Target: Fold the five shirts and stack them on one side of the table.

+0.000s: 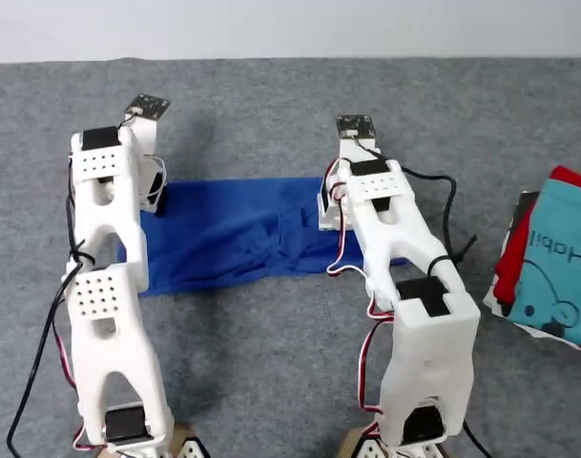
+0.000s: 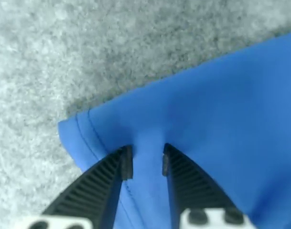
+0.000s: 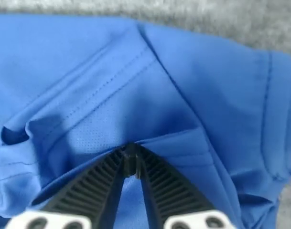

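Observation:
A blue shirt (image 1: 233,234) lies as a wide band on the grey carpeted table between the two arms. My left gripper (image 1: 155,196) is at its left end. In the left wrist view it (image 2: 146,162) is near a hemmed corner of the blue shirt (image 2: 221,119), part open, with smooth, flat cloth between the fingertips (image 2: 127,162). My right gripper (image 1: 328,215) is at the shirt's right part. In the right wrist view it (image 3: 132,162) is shut tight on a pinch of the blue shirt (image 3: 112,109), which wrinkles around the tips.
A stack of folded shirts lies at the table's right edge, with a teal shirt (image 1: 557,258) on top and a red one (image 1: 508,258) under it. Bare grey carpet (image 1: 271,114) lies behind and in front of the blue shirt.

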### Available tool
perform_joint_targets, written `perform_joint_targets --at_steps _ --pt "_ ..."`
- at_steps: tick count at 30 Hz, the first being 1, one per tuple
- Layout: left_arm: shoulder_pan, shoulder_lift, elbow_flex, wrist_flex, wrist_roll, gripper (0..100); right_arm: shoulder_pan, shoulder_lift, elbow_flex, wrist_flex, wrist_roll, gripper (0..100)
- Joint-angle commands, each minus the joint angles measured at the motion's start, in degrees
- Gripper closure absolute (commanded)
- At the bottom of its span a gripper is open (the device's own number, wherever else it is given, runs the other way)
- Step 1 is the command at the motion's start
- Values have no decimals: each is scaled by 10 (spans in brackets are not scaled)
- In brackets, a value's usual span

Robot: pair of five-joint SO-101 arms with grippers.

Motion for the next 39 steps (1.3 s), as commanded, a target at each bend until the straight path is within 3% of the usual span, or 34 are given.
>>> perform_joint_targets --at_steps 1,9,15,24,28,35,39 --pt "1 19 -77 22 -1 892 22 15 4 0 0 984" --pt "0 76 -220 65 -1 892 41 15 4 83 2 984" --pt "-1 77 -295 92 -1 892 37 14 -15 91 2 984" --pt "-24 24 -300 100 25 892 35 8 -86 94 3 984" --pt "-26 -69 -205 101 40 889 15 -31 -107 94 3 984" --pt "-26 -258 116 98 36 881 -40 -140 -109 94 3 980" --pt "-35 -302 229 98 22 808 -48 -204 -110 109 4 980"
